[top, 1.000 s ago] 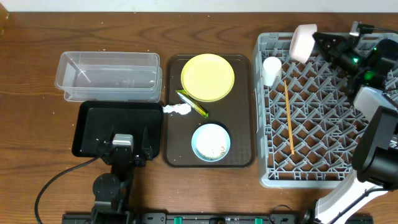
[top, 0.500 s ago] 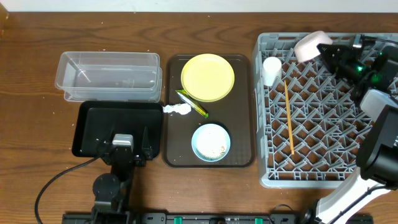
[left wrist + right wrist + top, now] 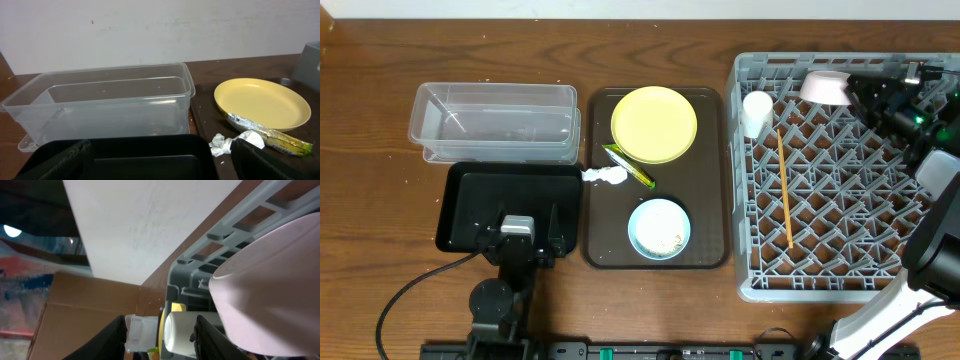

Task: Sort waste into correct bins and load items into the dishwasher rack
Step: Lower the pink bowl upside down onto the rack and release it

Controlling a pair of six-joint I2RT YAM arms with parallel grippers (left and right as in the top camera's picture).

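the pale pink cup (image 3: 825, 88) sits at the grey lattice dishwasher rack's (image 3: 840, 285) far rim, just left of the parted right fingers (image 3: 112, 336); the left fingers (image 3: 55, 161), spread wide, are well apart.

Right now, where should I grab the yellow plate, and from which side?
Probably grip the yellow plate by its upturned rim on the side facing the clear tub, jaws angled down, one over the lip, one under. It lies flat on the brown tray, so only the rim offers purchase, and the wrapper and tissue crowd its near edge.
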